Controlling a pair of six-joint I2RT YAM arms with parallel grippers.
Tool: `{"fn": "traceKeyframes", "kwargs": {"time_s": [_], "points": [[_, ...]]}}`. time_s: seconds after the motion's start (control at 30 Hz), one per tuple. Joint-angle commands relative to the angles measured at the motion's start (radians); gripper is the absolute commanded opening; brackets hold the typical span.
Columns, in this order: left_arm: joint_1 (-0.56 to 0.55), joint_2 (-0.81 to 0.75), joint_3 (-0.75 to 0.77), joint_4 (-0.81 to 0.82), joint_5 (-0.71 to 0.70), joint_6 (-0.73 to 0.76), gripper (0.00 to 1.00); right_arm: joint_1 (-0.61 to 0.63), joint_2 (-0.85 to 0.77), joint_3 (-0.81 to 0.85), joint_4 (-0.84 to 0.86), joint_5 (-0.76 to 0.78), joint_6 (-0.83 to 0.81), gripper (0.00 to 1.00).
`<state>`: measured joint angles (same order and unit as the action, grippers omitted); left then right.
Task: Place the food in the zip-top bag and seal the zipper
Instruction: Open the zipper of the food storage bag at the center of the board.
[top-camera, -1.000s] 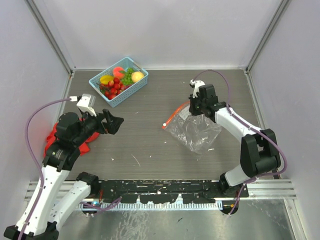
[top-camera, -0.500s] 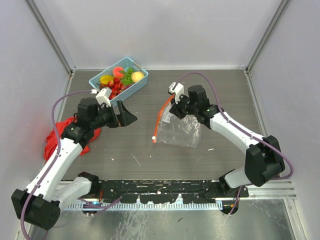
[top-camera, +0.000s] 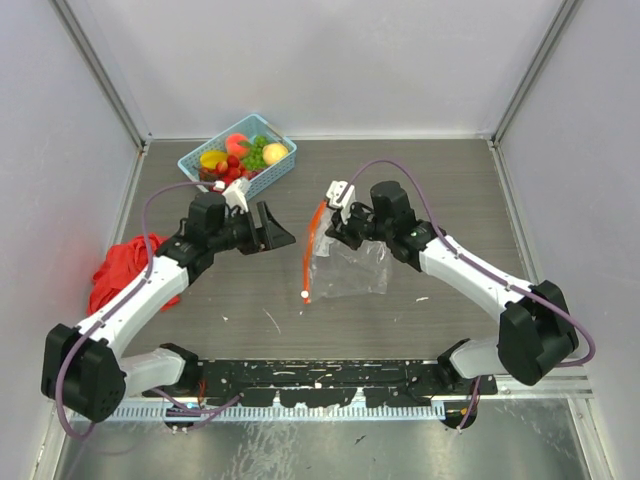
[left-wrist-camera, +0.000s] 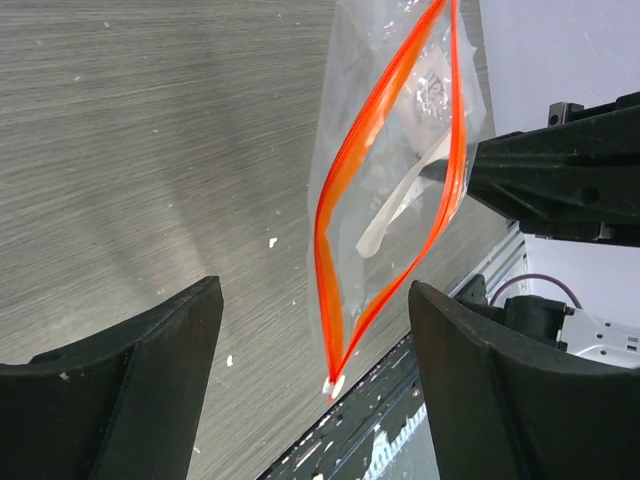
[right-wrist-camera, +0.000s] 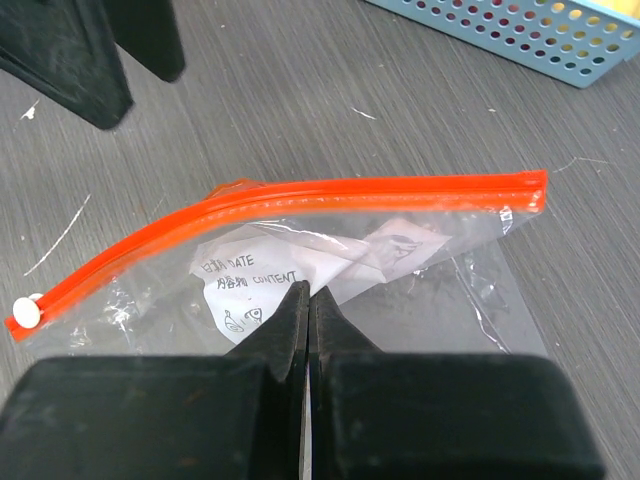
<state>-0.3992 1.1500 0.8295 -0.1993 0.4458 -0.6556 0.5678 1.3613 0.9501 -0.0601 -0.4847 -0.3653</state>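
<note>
The clear zip-top bag (top-camera: 352, 268) hangs in the middle of the table from my right gripper (top-camera: 343, 232). That gripper is shut on the bag's plastic at the white label (right-wrist-camera: 240, 285), just below the zipper. The red-orange zipper (top-camera: 313, 250) faces left, and in the left wrist view its two strips (left-wrist-camera: 345, 190) gape apart, with a white slider (left-wrist-camera: 333, 385) at the low end. My left gripper (top-camera: 272, 232) is open a short way left of the bag's mouth, holding nothing. The food (top-camera: 240, 160) lies in the blue basket at the back left.
The light-blue mesh basket (top-camera: 275, 172) stands at the back left, just behind my left wrist. A red cloth (top-camera: 122, 272) is bunched at the table's left edge. White walls with metal posts close off three sides.
My left arm has swung right towards the bag, its jaws narrowing slightly. My right gripper has dragged the bag left and turned its mouth to face the left gripper.
</note>
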Motion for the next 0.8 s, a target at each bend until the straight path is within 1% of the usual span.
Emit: {"fn": "traceKeyframes", "kwargs": {"time_s": [0.0,0.27,0.33,0.4,0.67,0.7,0.77], "points": [[-0.037,0.035,0.003,0.135,0.015,-0.021,0.74,0.016,-0.026,0.003,0.064,-0.034,-0.034,0.01],[-0.067,0.139,-0.003,0.168,-0.013,-0.013,0.63,0.037,-0.002,0.018,0.063,-0.058,-0.043,0.01],[-0.069,0.167,-0.007,0.186,-0.009,-0.017,0.62,0.042,0.001,0.015,0.062,-0.066,-0.044,0.01],[-0.077,0.189,-0.009,0.212,0.01,-0.029,0.58,0.048,0.002,0.016,0.06,-0.069,-0.05,0.01],[-0.092,0.244,-0.044,0.371,0.125,-0.091,0.36,0.052,0.004,0.004,0.071,-0.074,-0.066,0.01],[-0.093,0.248,-0.049,0.393,0.139,-0.106,0.32,0.052,0.005,0.003,0.073,-0.074,-0.066,0.01],[-0.092,0.254,-0.061,0.432,0.16,-0.12,0.18,0.052,0.008,0.002,0.074,-0.071,-0.065,0.01]]}}
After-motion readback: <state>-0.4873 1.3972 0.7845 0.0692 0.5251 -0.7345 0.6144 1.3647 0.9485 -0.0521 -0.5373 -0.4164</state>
